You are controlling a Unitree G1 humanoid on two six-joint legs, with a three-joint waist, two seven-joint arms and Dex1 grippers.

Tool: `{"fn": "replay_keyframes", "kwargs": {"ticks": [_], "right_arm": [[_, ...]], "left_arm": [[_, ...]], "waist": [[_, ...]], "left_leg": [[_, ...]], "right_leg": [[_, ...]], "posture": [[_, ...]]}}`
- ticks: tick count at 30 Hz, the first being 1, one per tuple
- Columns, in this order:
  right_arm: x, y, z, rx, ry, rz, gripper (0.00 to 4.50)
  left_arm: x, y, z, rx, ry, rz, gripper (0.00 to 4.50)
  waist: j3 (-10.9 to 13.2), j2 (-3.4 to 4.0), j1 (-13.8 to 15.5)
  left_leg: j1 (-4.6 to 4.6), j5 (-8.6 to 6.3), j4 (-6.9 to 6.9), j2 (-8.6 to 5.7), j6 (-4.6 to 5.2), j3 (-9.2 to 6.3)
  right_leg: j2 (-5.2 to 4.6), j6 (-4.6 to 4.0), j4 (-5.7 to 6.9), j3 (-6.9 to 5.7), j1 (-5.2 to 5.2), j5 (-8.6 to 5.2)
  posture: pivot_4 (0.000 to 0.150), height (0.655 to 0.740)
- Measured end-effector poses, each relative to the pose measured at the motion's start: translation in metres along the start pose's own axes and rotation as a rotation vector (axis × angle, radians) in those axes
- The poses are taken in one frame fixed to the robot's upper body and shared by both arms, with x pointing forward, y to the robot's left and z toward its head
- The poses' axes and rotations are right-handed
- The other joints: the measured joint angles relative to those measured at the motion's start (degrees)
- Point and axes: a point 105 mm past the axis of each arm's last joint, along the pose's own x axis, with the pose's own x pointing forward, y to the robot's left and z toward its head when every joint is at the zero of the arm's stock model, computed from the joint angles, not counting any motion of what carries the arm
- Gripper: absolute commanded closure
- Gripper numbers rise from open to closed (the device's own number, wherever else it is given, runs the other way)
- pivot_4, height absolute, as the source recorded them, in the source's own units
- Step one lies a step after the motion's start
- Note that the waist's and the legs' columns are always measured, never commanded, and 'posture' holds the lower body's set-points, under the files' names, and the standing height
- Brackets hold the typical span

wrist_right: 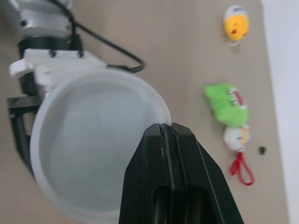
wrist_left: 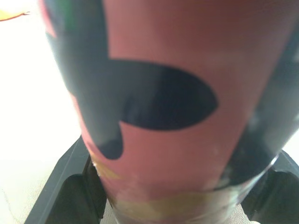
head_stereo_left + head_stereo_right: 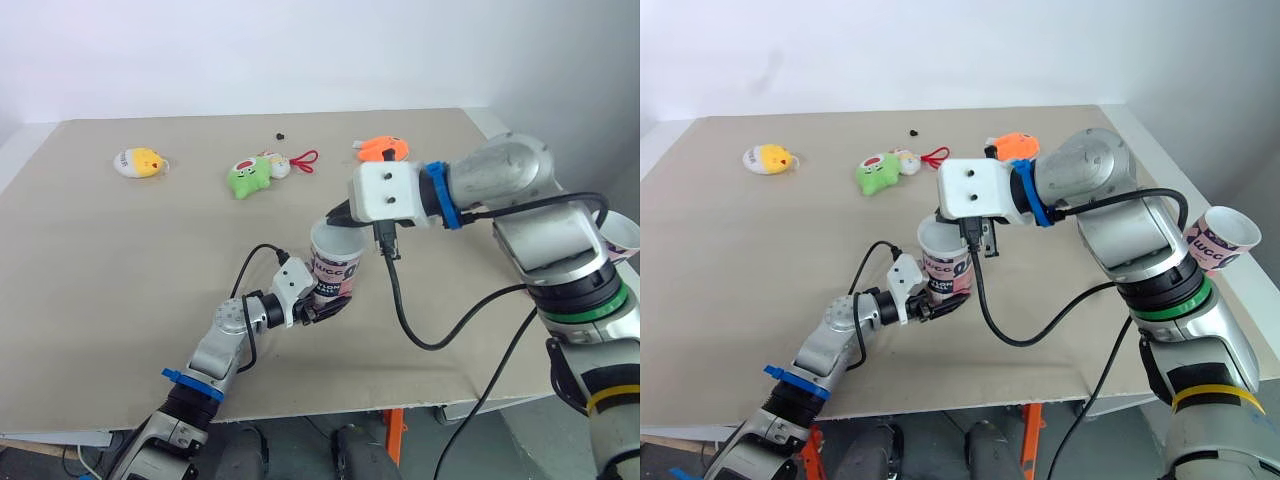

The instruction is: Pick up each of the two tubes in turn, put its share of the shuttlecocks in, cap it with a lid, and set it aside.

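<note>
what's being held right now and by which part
The left gripper holds the tube near its base, jaws on either side. The right gripper sits shut at the tube's rim; whether it grips it cannot be told.

"UCC" on centre tube (image 3: pixel 336 270), right tube (image 3: pixel 1217 241)

A broad tan bench (image 3: pixel 120 300) with a matte, unmarked top runs from the near edge at 6 o'clock back to a plain white wall (image 3: pixel 300 50) at 12 o'clock. Toward 2 o'clock a pale strip (image 3: pixel 492 120) borders the bench; it may be a ledge or a neighbouring surface, but the view is too poor to tell. The wall at 3 o'clock looks greyer. Under the front edge, at 6 o'clock, an orange support (image 3: pixel 393 425) shows against a dark grey floor (image 3: pixel 300 445). The light is soft and even, and the shadows are faint.
</note>
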Motion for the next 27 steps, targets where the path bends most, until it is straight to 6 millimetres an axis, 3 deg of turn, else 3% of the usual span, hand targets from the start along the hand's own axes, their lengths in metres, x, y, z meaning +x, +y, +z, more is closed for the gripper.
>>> {"fn": "replay_keyframes", "kwargs": {"ticks": [27], "right_arm": [[-0.0004,0.0031,-0.0006,0.023,0.0,0.027,4.46]], "left_arm": [[0.0001,-0.0006,0.0001,-0.001,0.002,-0.003,1.53]], "waist": [[0.0,0.0,0.0]], "left_leg": [[-0.03,0.0,-0.01,-0.01,0.0,-0.01]], "right_leg": [[-0.02,0.03,-0.01,-0.02,-0.02,0.01]], "posture": [[0.15,0.74]]}}
